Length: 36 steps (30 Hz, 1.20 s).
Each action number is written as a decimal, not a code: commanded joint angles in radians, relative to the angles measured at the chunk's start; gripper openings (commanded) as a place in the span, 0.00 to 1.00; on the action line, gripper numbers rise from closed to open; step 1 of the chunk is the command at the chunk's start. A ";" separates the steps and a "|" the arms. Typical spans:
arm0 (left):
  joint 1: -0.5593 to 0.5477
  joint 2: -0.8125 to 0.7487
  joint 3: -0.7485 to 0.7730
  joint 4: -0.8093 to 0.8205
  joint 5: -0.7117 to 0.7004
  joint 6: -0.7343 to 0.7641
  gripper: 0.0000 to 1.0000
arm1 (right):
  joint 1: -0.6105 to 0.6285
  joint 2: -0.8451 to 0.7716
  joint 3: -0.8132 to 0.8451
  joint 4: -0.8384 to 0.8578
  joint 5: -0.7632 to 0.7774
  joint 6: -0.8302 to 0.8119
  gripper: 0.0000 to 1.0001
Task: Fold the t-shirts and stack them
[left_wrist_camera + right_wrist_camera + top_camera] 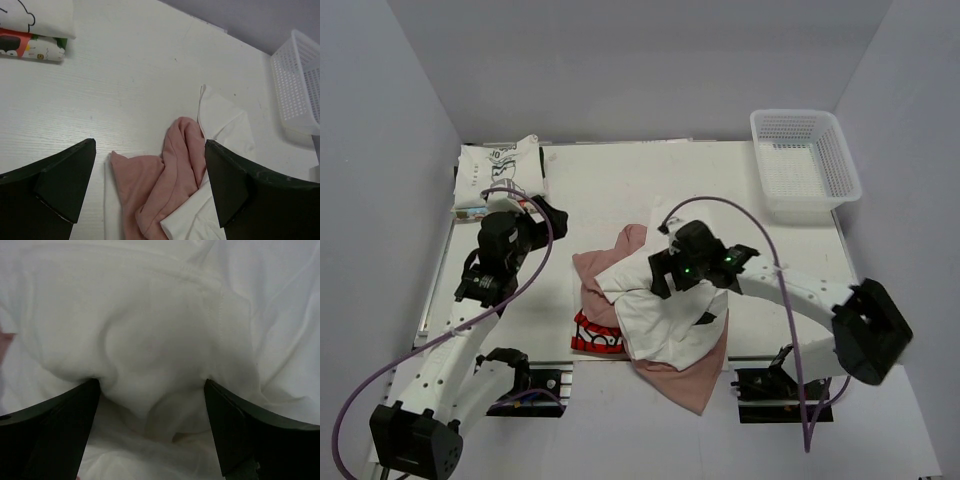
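A folded white t-shirt with a black cartoon drawing (500, 168) lies at the table's far left; it also shows in the left wrist view (47, 15). A crumpled pile lies in the middle: a dusty-pink t-shirt (608, 265) under a white t-shirt (665, 318) with a red print (597, 338) at its left edge. My right gripper (667, 275) is open and pressed down into the white t-shirt (150, 340), with cloth bulging between its fingers. My left gripper (548, 213) is open and empty, above bare table left of the pile; the pink t-shirt (170, 170) shows beyond its fingers.
A white plastic lattice basket (805, 160) stands empty at the far right corner and shows in the left wrist view (295, 85). A colourful printed cloth edge (30, 47) sticks out under the folded cartoon t-shirt. The pile's pink hem hangs over the table's near edge (685, 385).
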 commanded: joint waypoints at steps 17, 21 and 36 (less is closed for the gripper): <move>-0.004 -0.002 0.027 -0.056 -0.077 -0.007 1.00 | 0.028 -0.058 0.397 0.194 0.583 -0.079 0.00; -0.004 -0.002 0.027 -0.056 -0.098 -0.007 1.00 | -0.050 -0.040 0.552 0.196 0.629 -0.185 0.00; -0.004 0.063 0.069 -0.117 -0.196 -0.007 1.00 | -0.573 0.509 1.525 0.254 0.781 -0.488 0.00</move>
